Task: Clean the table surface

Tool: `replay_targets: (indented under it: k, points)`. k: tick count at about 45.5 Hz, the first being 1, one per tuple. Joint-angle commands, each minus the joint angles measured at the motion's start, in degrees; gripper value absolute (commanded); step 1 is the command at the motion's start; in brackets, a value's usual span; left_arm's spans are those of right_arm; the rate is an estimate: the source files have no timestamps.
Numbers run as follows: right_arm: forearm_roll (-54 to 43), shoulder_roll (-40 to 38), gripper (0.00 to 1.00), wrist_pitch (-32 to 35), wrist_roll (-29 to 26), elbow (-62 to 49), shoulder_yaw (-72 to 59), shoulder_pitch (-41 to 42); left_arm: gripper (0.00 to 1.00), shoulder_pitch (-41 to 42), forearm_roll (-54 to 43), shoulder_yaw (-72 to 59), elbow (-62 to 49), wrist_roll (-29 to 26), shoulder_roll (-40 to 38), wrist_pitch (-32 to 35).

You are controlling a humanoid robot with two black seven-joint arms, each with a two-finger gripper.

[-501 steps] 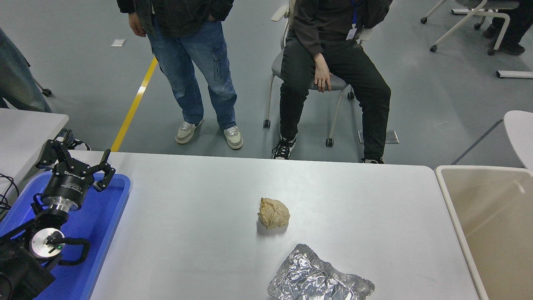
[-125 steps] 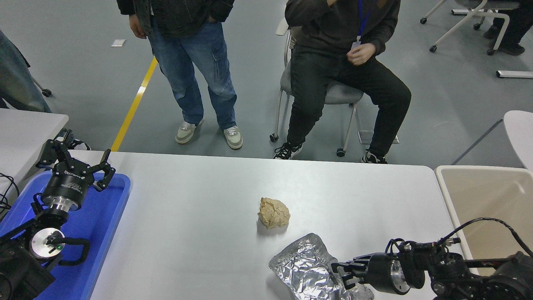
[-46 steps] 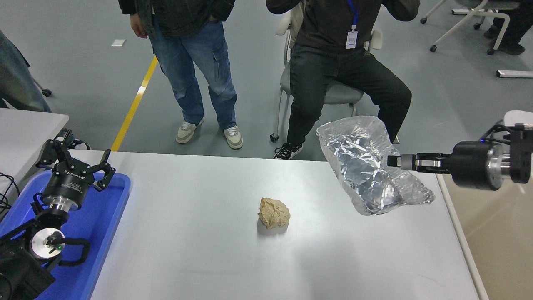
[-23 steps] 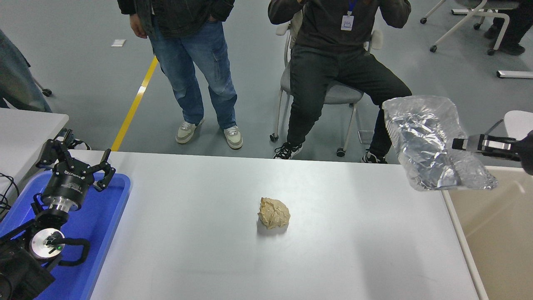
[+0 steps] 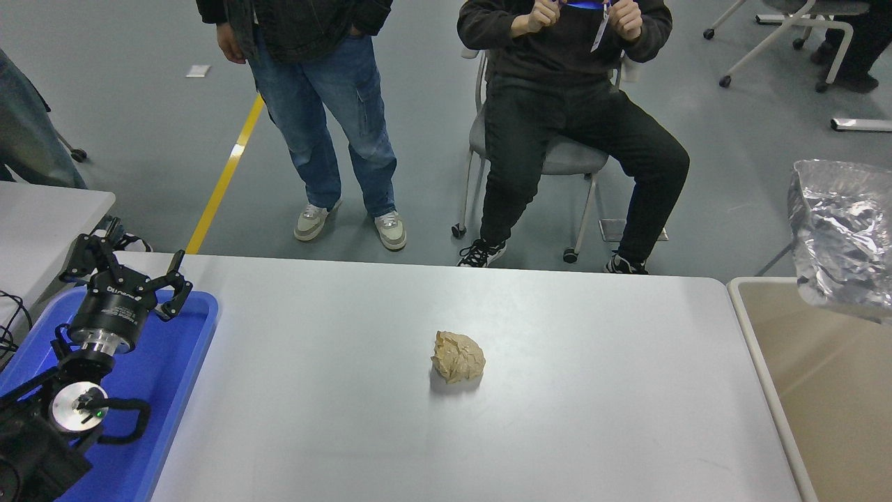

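The table surface (image 5: pixel 334 425) is a wide white-grey top. A crumpled brown paper ball (image 5: pixel 458 356) lies near its middle. A crinkled silver foil bag (image 5: pixel 840 233) hangs in the air at the picture's right edge, above the beige bin (image 5: pixel 829 404) beside the table. What holds the bag lies outside the picture; my right arm and gripper are out of view. My left gripper (image 5: pixel 125 270) is parked at the lower left over the blue tray (image 5: pixel 178 362), its fingers spread open with nothing between them.
One person stands and another sits on a wheeled chair (image 5: pixel 557 157) beyond the table's far edge. A smaller white table (image 5: pixel 42 216) stands at the left, behind the blue tray. A yellow floor line (image 5: pixel 223 181) runs beyond the table.
The foil bag has moved further right, from over the table's right end to above the bin. My right gripper has left the picture. The paper ball and left arm have not moved.
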Motion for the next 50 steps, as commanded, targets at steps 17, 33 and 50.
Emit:
replay_targets:
  k: [17, 33, 50]
  points:
    - [0.8, 10.1, 0.00, -6.0, 14.4, -24.1, -9.0, -5.9, 1.00, 0.0, 0.0, 0.0, 0.0, 0.0, 0.0, 0.0]
    - [1.0, 21.2, 0.00, -10.6, 21.3, -42.7, -16.3, -9.3, 1.00, 0.0, 0.0, 0.0, 0.0, 0.0, 0.0, 0.0]
    - [1.1, 34.7, 0.00, -19.1, 23.2, -62.1, -24.2, -13.7, 1.00, 0.0, 0.0, 0.0, 0.0, 0.0, 0.0, 0.0]
